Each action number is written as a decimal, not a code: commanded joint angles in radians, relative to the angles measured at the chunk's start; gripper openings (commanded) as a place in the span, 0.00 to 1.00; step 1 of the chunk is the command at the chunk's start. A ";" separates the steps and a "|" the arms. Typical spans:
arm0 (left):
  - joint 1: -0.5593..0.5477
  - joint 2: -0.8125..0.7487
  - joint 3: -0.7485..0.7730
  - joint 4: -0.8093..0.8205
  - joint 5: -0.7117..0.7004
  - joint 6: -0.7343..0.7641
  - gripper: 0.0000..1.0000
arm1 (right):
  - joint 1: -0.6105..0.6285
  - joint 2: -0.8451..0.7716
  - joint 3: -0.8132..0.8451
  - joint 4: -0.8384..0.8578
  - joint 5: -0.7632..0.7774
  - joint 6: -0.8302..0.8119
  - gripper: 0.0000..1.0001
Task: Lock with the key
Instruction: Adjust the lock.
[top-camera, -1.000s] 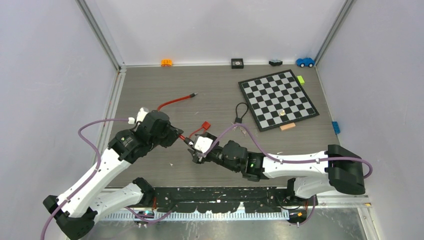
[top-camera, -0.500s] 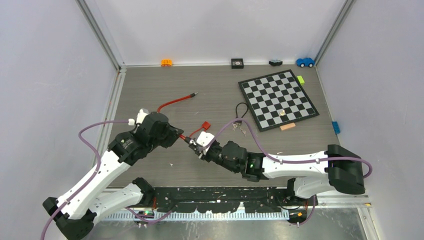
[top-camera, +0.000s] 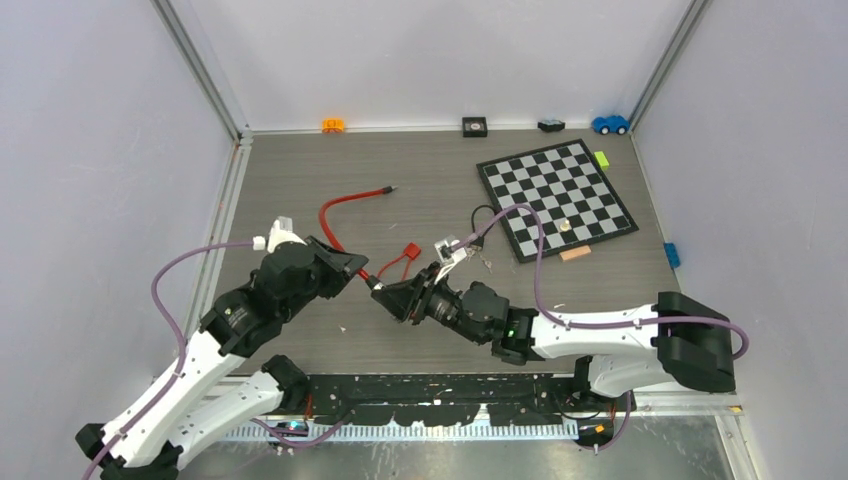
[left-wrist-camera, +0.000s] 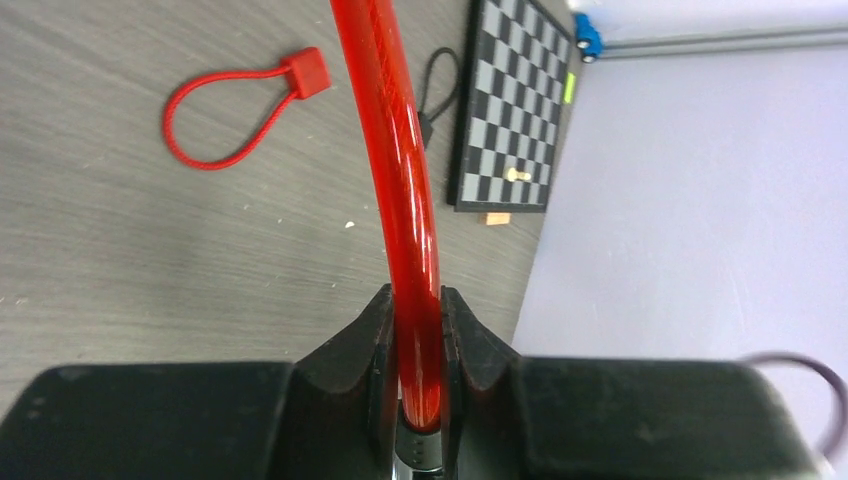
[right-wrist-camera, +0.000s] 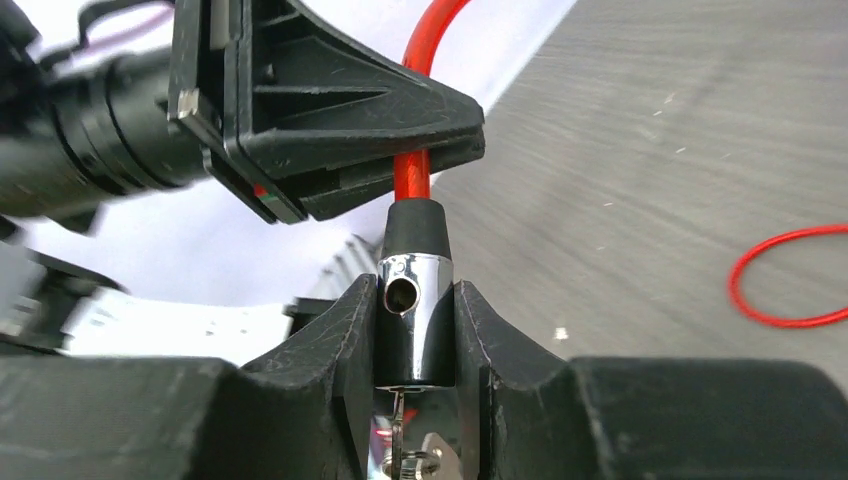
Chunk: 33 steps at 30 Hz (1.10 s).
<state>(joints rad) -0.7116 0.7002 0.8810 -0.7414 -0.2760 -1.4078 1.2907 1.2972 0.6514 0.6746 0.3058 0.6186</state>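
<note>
L fingers (left-wrist-camera: 365, 345) pinch red cable (left-wrist-camera: 400, 200); R fingers (right-wrist-camera: 340, 340), wider before, now clamp lock barrel (right-wrist-camera: 412, 320).

we see a grey wood-grain desk (top-camera: 300, 180) boxed in on three sides by plain pale lavender walls (top-camera: 440, 50). silver metal posts (top-camera: 200, 70) rise at the two far corners, a pale strip (top-camera: 420, 128) runs along the foot of the back wall, and the light is soft and even.
</note>
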 joint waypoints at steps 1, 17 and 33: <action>0.000 -0.083 -0.052 0.205 -0.007 0.173 0.00 | -0.008 -0.023 -0.050 0.270 0.062 0.475 0.01; 0.000 -0.238 -0.213 0.390 0.025 0.309 0.00 | 0.005 0.203 -0.125 0.764 0.249 0.916 0.16; 0.000 -0.086 0.007 0.100 0.070 0.639 0.00 | -0.061 -0.375 -0.023 -0.503 0.406 -0.023 0.87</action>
<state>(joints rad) -0.7120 0.5735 0.7727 -0.5739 -0.2153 -0.9100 1.2697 0.9745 0.4057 0.8089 0.6106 1.0142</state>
